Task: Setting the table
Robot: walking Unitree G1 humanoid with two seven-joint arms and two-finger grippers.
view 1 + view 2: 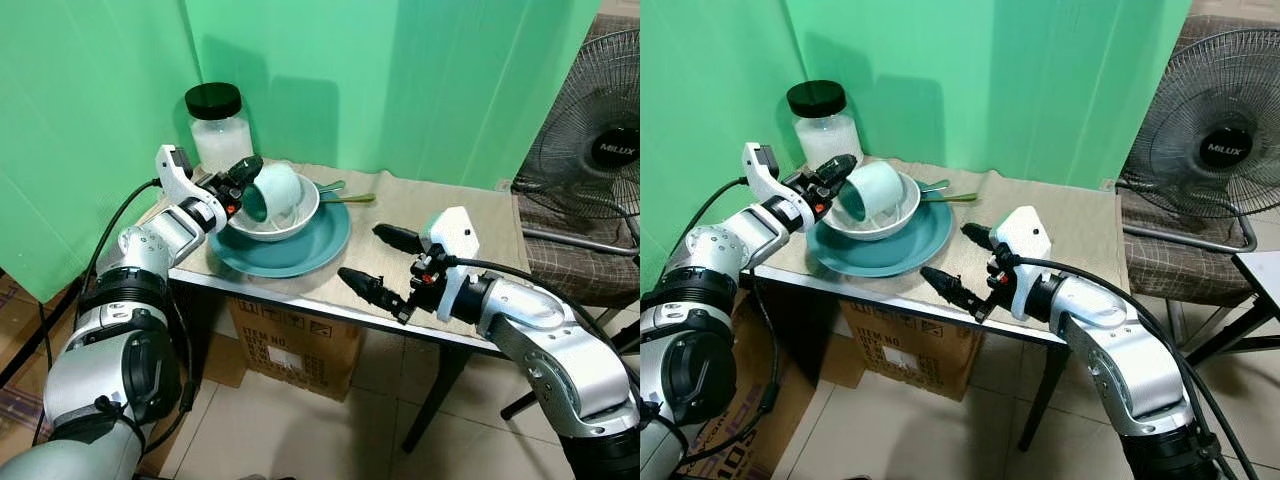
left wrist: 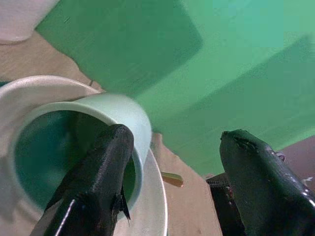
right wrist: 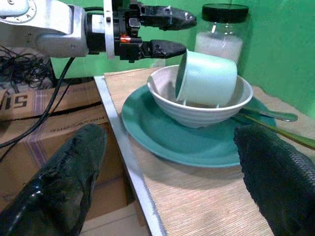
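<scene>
Right gripper [image 1: 381,262]: nearest my head camera, hovering at the front edge of the tabletop with its two fingers spread wide and nothing between them; I read it as waiting.
Left gripper [image 1: 238,182]: up at the stack, fingers apart, one finger just outside the mouth of the cup and the other outside and above it. From my wrist camera I can tell it does not pinch the wall yet, so I call it parted, not clamped.
Cup [image 1: 271,191]: mint green, tipped on its side in the white bowl [image 1: 296,212], mouth turned toward my left arm.
Plate [image 1: 310,246]: teal, under the bowl, flat on the mat.
Cutlery [image 1: 345,195]: a spoon and something with a yellowish handle lie just behind the bowl, partly on the plate rim.
Progress: I judge this early. Everything sits stacked in one pile; the cup is not yet out, and bowl, plate and cutlery are not yet laid apart.
Tabletop [image 1: 470,215]: small, covered by a tan woven mat, bare on the right half, so room to spread the setting.
Room: green cloth backdrop [image 1: 400,80] behind, a black-lidded jar [image 1: 218,126] of white stuff at the back corner, a cardboard box [image 1: 290,345] underneath, a standing fan [image 1: 595,130] to the right, tiled floor.
</scene>
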